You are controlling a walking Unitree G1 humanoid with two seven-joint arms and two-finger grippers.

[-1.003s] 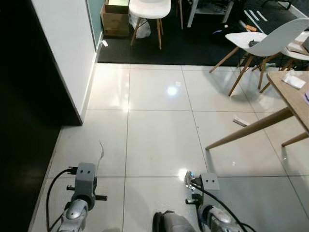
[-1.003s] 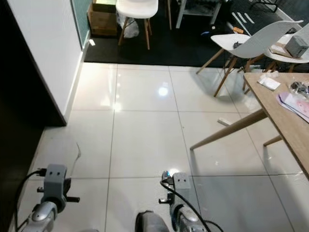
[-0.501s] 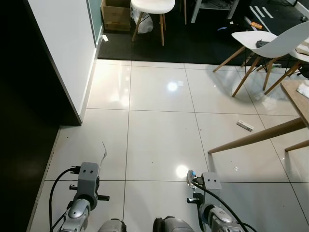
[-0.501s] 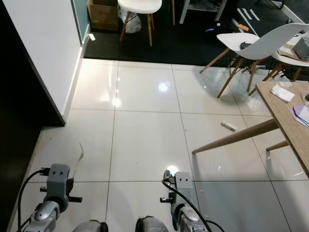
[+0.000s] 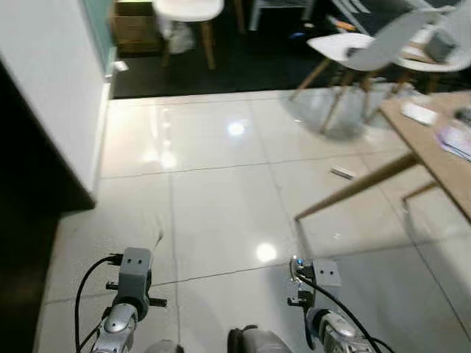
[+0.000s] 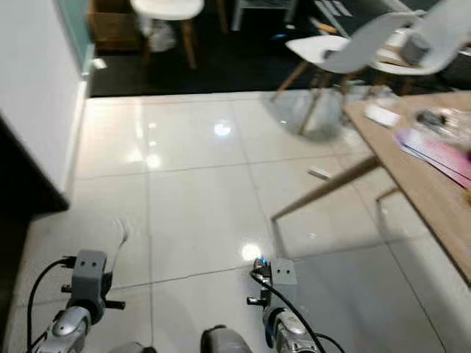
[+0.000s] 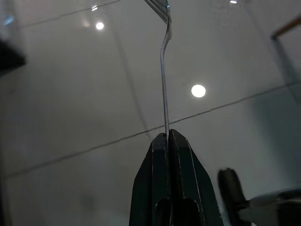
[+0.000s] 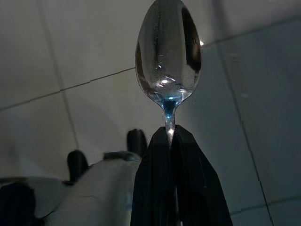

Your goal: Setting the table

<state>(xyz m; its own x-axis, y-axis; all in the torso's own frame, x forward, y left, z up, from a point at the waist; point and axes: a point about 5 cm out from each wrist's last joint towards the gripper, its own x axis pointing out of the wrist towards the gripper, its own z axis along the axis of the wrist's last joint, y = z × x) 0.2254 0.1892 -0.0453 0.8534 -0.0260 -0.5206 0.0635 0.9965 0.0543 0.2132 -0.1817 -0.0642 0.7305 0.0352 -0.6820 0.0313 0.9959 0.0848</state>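
Steel cutlery is carried, nothing laid yet: left pincer (image 7: 167,137) clamps a thin silver fork (image 7: 163,70), right pincer (image 8: 170,134) clamps a shiny silver spoon (image 8: 168,56), both over floor, wooden worktop (image 6: 434,191) ahead right.

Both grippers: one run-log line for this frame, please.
left gripper: shut on fork | right gripper: shut on spoon | table: ahead right
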